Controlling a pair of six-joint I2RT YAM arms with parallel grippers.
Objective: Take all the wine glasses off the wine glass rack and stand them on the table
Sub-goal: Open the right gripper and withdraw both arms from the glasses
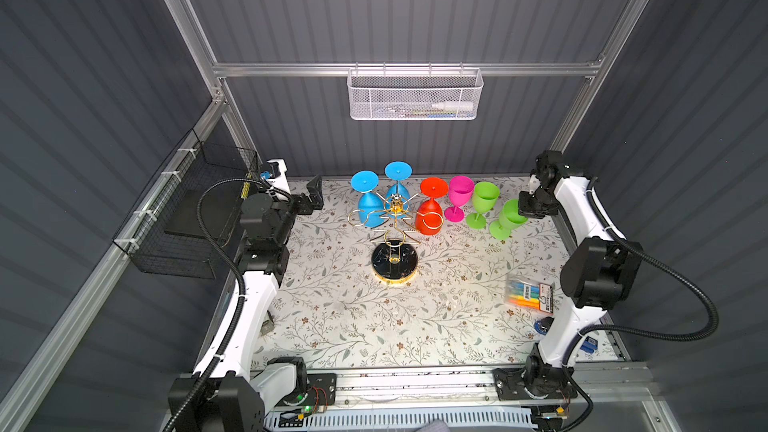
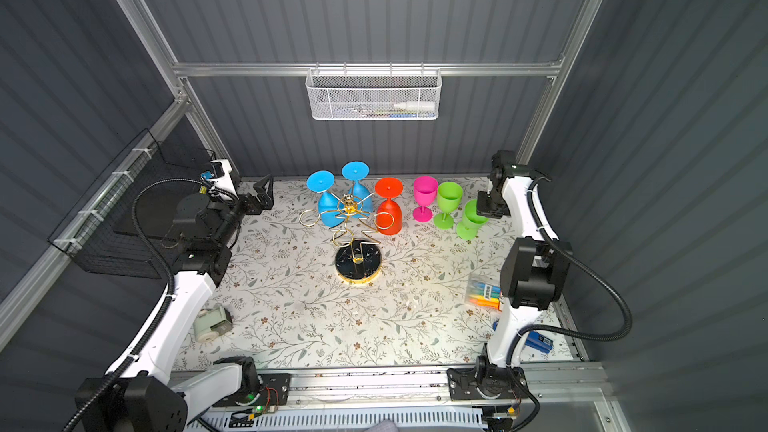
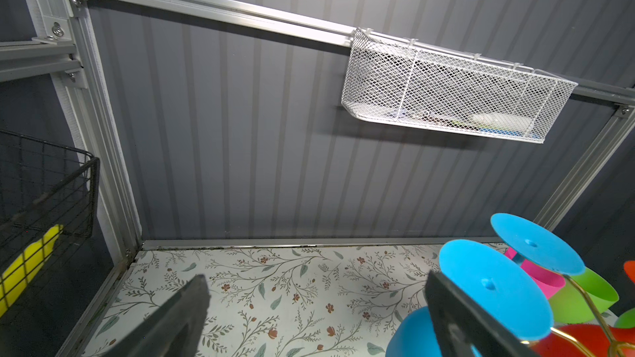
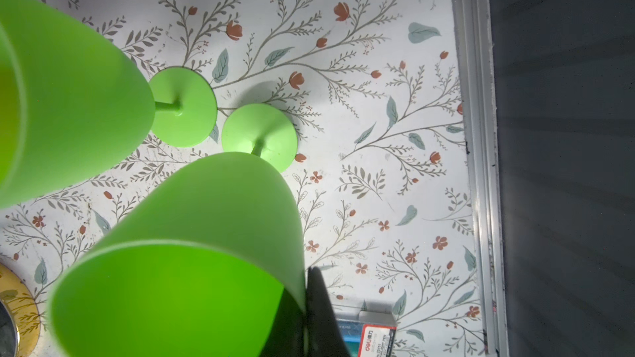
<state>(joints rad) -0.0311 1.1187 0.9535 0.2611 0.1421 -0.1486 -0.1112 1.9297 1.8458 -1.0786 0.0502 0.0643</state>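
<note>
- Meanwhile, the wine glass rack (image 1: pixel 405 268) stood on its round black base mid-bench (image 1: pixel 353 326), somewhat toward the back edge, with its gold arms spread above.
- Three glasses hung upside down from those arms: a blue glass (image 1: pixel 369 213) on the left side, a second blue glass (image 1: pixel 398 171) at the back and an orange-red glass (image 1: pixel 430 220) on the right.
- Off the rack, the green wine glass (image 1: pixel 513 216) was tilted near the bench's back right corner. It was just beside another green glass (image 1: pixel 486 195), with a pink glass (image 1: pixel 460 189) farther along the back edge.
- The right gripper (image 1: pixel 525 211) was closed on the rim of the green wine glass. The right wrist view showed one finger (image 4: pixel 319 303) against the outside of the bowl wall.
- The left gripper (image 3: pixel 314 283) gaped wide and held nothing near the back left corner, close to the blue glass but apart from it.
- A pack of markers (image 1: pixel 528 292) lay by the right edge.
- A white mesh basket (image 1: pixel 411 95) hung on the back rail, and a black wire basket (image 1: pixel 195 209) on the left frame.
</note>
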